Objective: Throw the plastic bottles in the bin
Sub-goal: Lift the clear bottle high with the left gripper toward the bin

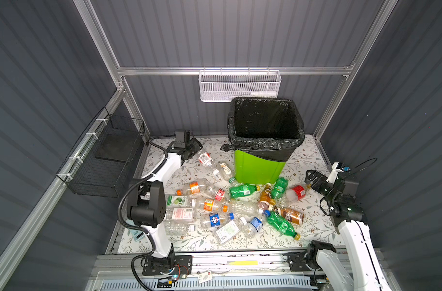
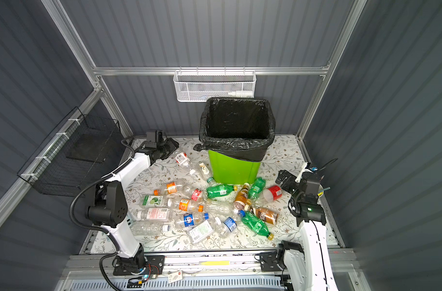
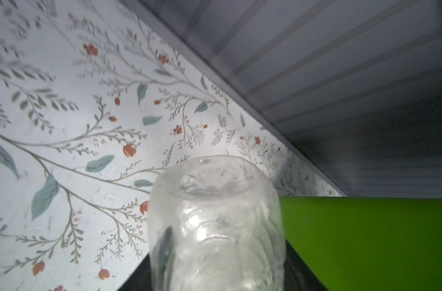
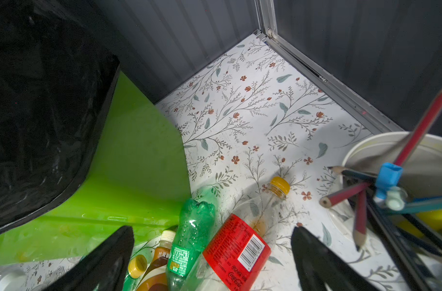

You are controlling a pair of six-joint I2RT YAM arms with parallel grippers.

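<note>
Plastic bottles (image 1: 242, 190) heaped on floral table (image 1: 313, 226) just below right claw (image 4: 211, 230), jaws spread wide, holding nothing; one clear bottle (image 1: 205, 159) clamped in left claw (image 1: 194, 149); bin (image 1: 257, 168) standing between both claws.

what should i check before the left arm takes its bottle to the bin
1. Grip: left gripper closed on the clear bottle, ok.
2. Bottle lifted off the table: cannot tell.
3. Mouth of the bin open, nothing across it: ok.
4. The right gripper open, away from the left arm's route: ok.
5. Room around it: cup of pens far off by the right gripper, no snag risk, ok.
</note>
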